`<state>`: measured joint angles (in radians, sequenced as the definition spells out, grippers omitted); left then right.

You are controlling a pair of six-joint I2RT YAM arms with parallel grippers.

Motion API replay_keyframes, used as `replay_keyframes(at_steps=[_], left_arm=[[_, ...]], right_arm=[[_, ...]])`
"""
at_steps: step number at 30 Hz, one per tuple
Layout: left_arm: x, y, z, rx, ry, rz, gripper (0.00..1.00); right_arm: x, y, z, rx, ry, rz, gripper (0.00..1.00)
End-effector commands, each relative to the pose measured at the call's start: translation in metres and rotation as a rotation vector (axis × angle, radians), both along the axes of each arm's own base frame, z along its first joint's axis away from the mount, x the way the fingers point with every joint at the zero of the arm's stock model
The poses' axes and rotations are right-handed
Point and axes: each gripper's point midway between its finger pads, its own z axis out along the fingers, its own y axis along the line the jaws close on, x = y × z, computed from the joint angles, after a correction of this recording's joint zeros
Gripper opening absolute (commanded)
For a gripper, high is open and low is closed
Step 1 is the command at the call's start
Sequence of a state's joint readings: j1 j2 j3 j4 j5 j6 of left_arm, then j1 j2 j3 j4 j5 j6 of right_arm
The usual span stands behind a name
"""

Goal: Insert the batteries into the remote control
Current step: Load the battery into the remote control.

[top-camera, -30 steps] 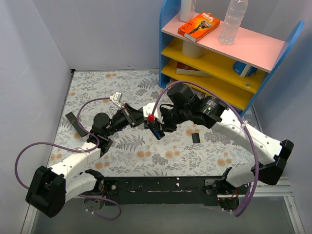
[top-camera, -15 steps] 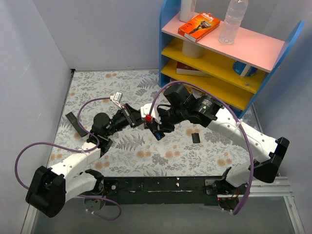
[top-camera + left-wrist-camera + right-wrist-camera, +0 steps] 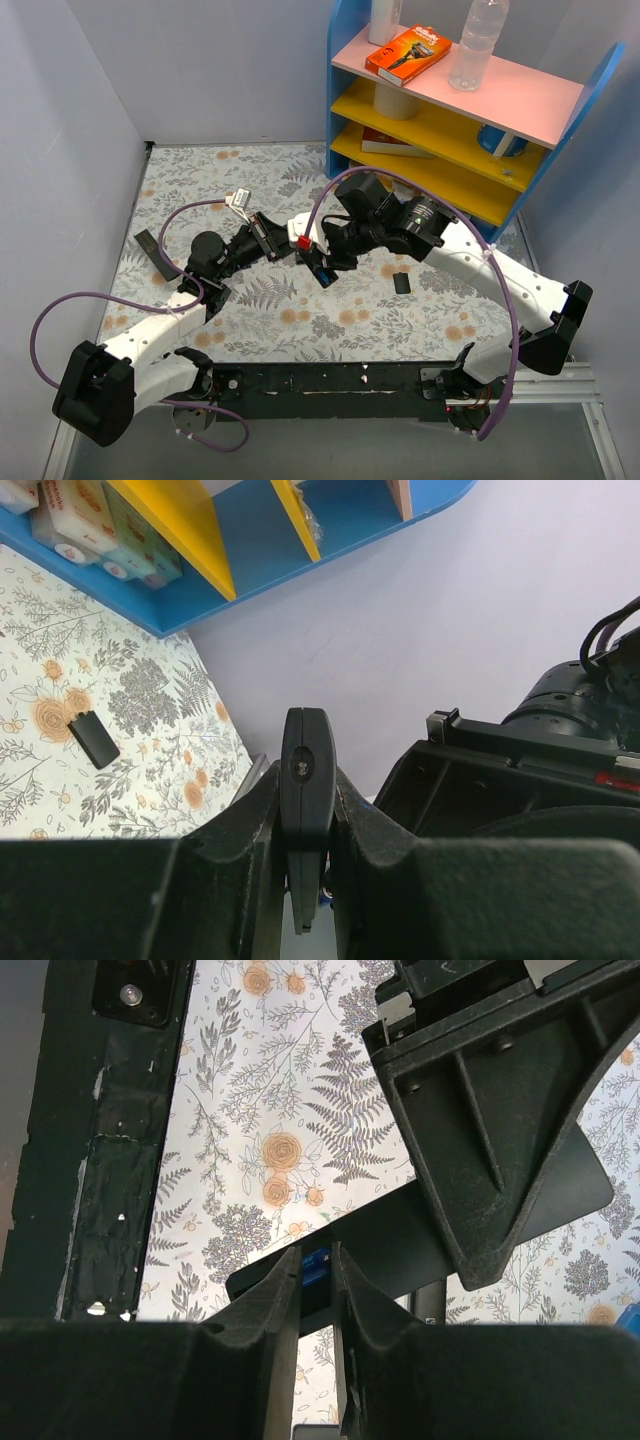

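Observation:
My left gripper (image 3: 268, 238) is shut on the slim black remote control (image 3: 326, 277) and holds it tilted above the table. In the left wrist view the remote (image 3: 307, 770) stands edge-on between the fingers. My right gripper (image 3: 308, 250) is closing, empty, over a blue battery (image 3: 318, 1265) in the remote. A red plug (image 3: 302, 241) shows on the right gripper's white housing in the top view. A blue streak (image 3: 320, 269) shows on the remote near its free end; whether it is that battery or a second one I cannot tell.
A small black rectangular piece (image 3: 401, 283) lies on the floral table right of the grippers and also shows in the left wrist view (image 3: 93, 738). A thin black strip (image 3: 150, 252) lies at the left. The blue, yellow and pink shelf (image 3: 450, 130) stands at the back right.
My right gripper has moved slightly left, closer onto the remote. The left gripper and the remote have stayed put.

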<state>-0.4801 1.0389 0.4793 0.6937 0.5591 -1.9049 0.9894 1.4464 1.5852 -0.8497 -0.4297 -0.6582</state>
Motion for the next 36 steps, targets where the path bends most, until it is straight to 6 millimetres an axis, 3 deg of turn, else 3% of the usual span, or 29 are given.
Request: replay_keyframes(at_steps=[1, 27, 31, 36], left_arm=[[-0.007, 0.003, 0.031, -0.067, -0.082, -0.008, 0.0], [-0.018, 0.013, 0.072, -0.188, -0.185, 0.009, 0.0], [-0.017, 0.012, 0.072, -0.181, -0.187, 0.005, 0.0], [-0.014, 0.01, 0.06, -0.145, -0.165, 0.014, 0.0]], right_arm=[[-0.004, -0.003, -0.003, 0.003, 0.01, 0.008, 0.23], [-0.005, -0.021, -0.044, -0.069, 0.05, -0.046, 0.14], [-0.004, -0.022, -0.05, -0.073, 0.049, -0.054, 0.14], [0.001, -0.014, -0.04, -0.036, 0.032, -0.057, 0.24]])
